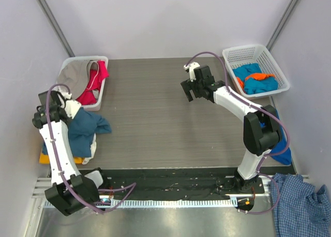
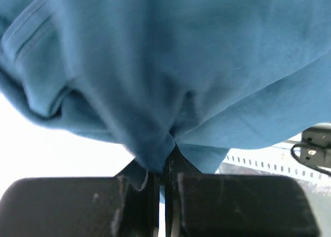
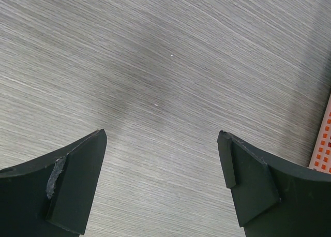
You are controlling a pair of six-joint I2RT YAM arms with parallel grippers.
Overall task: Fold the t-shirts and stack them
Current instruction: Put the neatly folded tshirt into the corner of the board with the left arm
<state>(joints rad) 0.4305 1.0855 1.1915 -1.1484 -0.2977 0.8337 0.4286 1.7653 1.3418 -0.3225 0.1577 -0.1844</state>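
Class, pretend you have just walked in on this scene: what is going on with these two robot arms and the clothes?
The left gripper is shut on a fold of a large dark teal-blue t-shirt at the left edge of the grey wood-grain table. The right gripper hangs open over bare tabletop, holding nothing. More clothes lie crumpled in two white mesh plastic baskets, the left basket and the right basket. Nothing looks folded yet.

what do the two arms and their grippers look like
Both arms have white links and bulky black joints: the left arm and the right arm. A purple-grey cable loops along each. The right gripper has flat black fingers with scuffed, chipped edges. The left gripper is blocky, black and lightly scratched.
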